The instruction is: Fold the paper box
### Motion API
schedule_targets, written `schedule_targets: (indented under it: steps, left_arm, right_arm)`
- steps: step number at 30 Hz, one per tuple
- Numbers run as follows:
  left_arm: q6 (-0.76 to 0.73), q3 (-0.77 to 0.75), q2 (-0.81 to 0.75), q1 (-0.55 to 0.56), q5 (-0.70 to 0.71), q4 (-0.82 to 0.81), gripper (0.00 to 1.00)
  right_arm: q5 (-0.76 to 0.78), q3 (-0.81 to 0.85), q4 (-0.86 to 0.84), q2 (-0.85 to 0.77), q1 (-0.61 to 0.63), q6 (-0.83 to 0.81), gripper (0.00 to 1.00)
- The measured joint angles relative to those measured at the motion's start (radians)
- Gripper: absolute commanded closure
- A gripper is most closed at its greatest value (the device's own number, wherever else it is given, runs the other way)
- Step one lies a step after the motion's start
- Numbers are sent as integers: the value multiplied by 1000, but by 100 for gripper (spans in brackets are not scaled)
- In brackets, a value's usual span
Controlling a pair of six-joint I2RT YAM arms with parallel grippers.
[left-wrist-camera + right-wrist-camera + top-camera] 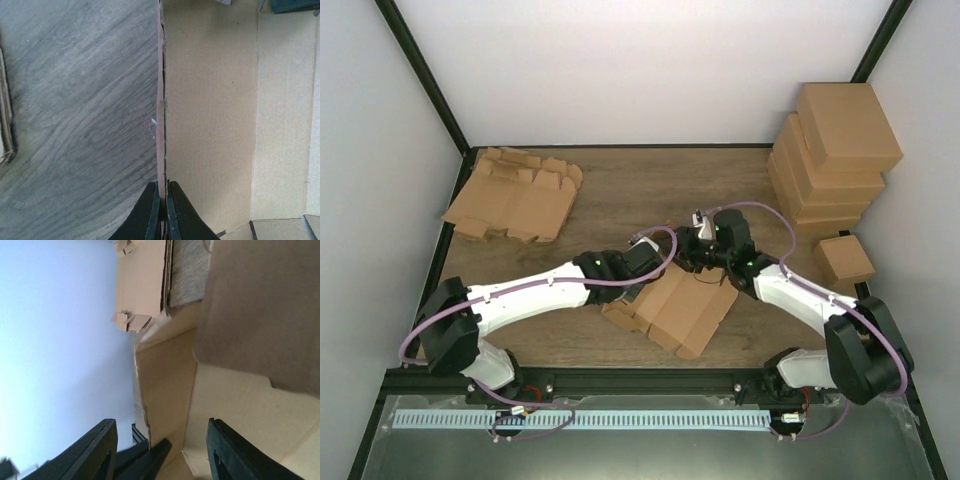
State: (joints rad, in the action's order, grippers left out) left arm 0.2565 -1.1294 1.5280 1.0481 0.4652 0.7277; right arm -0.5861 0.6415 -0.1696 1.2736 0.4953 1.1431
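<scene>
A pile of flat brown cardboard blanks (515, 195) lies at the far left of the wooden table (620, 180). Near the table's front centre lies the partly unfolded brown paper box (685, 310). The left gripper (162, 189) is pinched tight on a thin upright edge of the box. The right gripper (160, 427) gapes wide beside a box panel. Folded brown cardboard boxes (835, 150) stand stacked at far right.

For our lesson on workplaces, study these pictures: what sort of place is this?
Probably a robot test cell for box folding: white walls close in a wooden table, two arms work a flat box, and finished boxes stand stacked at the right.
</scene>
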Motion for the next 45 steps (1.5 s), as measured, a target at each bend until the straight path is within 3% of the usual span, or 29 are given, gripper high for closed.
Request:
schedule_targets:
  steps: [9, 15, 18, 21, 24, 26, 31, 38, 45]
  left_arm:
    - [0, 0, 1, 44, 86, 4, 96]
    - [0, -14, 13, 63, 116, 9, 96]
    - [0, -24, 21, 68, 124, 13, 92]
    - [0, -27, 25, 74, 135, 15, 72]
    - [3, -31, 24, 76, 137, 15, 37]
    - [5, -35, 18, 75, 115, 15, 27]
    - [26, -39, -80, 25, -55, -1, 14]
    - [68, -47, -264, -186, -343, -51, 1]
    - [132, -6, -331, -399, -652, -107, 0]
  right_arm:
    - [40, 135, 51, 98, 45, 6, 49]
    - [56, 150, 82, 130, 56, 20, 68]
    - [61, 150, 97, 139, 62, 23, 83]
    - [66, 152, 109, 139, 64, 21, 98]
    - [69, 153, 124, 139, 64, 16, 99]
    - [69, 153, 128, 137, 64, 12, 99]
    - [51, 135, 84, 116, 64, -2, 99]
    - [29, 46, -3, 72, 64, 3, 99]
    - [18, -22, -112, 14, 64, 23, 99]
